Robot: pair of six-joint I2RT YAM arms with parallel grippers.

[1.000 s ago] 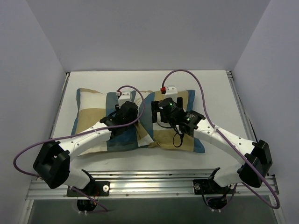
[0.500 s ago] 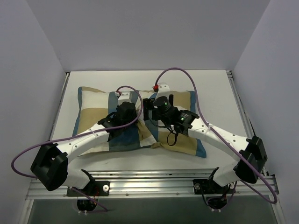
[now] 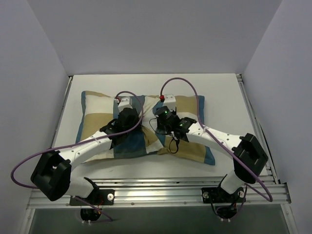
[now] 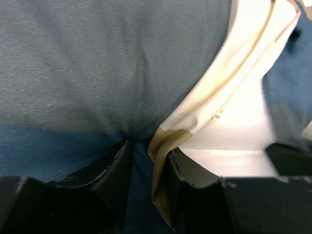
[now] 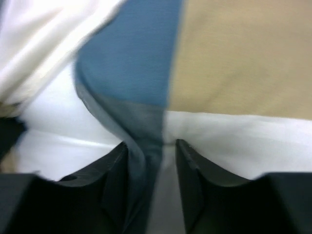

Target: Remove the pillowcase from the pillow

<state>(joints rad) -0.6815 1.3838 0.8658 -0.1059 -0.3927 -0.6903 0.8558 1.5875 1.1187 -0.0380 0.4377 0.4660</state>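
Note:
The pillowcase (image 3: pixel 100 122), in blue, tan and white blocks, lies across the table with the pillow inside it, hidden. Both grippers press down on its middle, close together. My left gripper (image 3: pixel 127 119) is left of the centre fold. In the left wrist view its jaws (image 4: pixel 146 158) stand narrow, part open around a blue and tan fold of pillowcase (image 4: pixel 97 73). My right gripper (image 3: pixel 162 121) is just right of it. In the right wrist view its jaws (image 5: pixel 151 151) are closing around a blue-grey ridge of pillowcase (image 5: pixel 229 63) that fills part of the gap between them.
The white table (image 3: pixel 219 87) is walled on the left, back and right. An aluminium rail (image 3: pixel 156 187) runs along the near edge by the arm bases. Purple cables (image 3: pixel 183 80) loop above both arms.
The right gripper has moved left toward the left gripper and its jaws have narrowed around a fold. The left jaws have narrowed a little. The cloth between them has bunched up.

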